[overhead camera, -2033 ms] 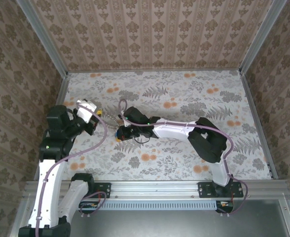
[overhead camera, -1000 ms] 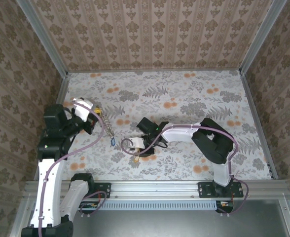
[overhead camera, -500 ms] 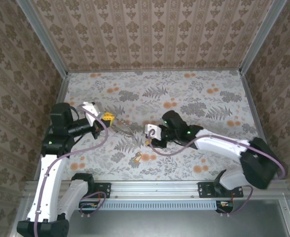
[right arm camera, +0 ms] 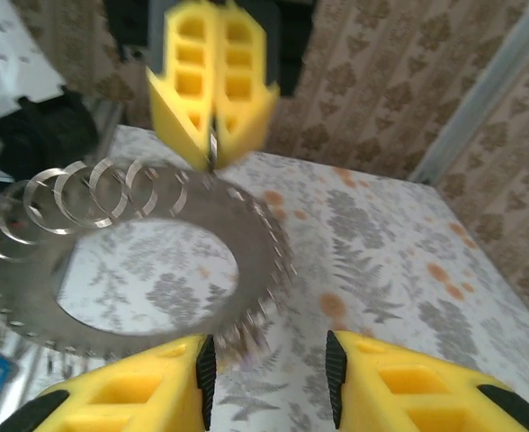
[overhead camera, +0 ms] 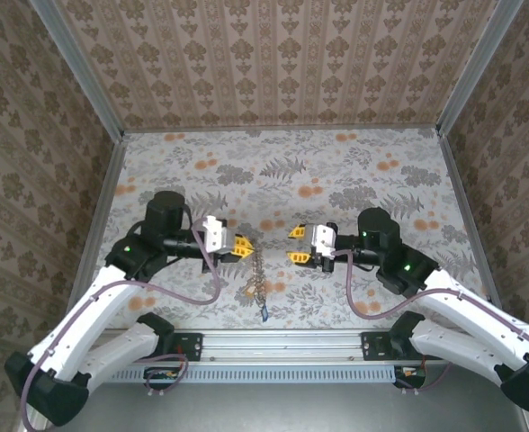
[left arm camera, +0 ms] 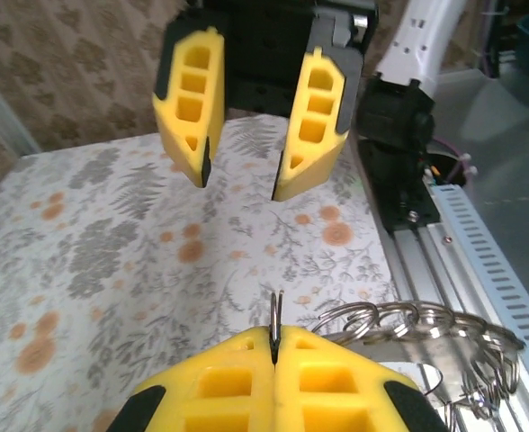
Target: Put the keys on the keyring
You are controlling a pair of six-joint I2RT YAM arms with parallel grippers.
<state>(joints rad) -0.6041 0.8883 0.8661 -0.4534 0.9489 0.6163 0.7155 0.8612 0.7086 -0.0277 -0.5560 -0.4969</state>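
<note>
The floral-patterned tabletop (overhead camera: 381, 180) carries both arms, their yellow-fingered tools facing each other above its near middle. The left tool (overhead camera: 245, 247) is pinched fully together on the keyring (overhead camera: 259, 279). The right tool (overhead camera: 294, 245) is just beside it with its jaws partly apart and nothing between them. The keyring is a broad, flat metal hoop with fine silvery rings threaded round its rim, hanging from the left tool. A small blue key (overhead camera: 264, 314) dangles at its lower end.
</note>
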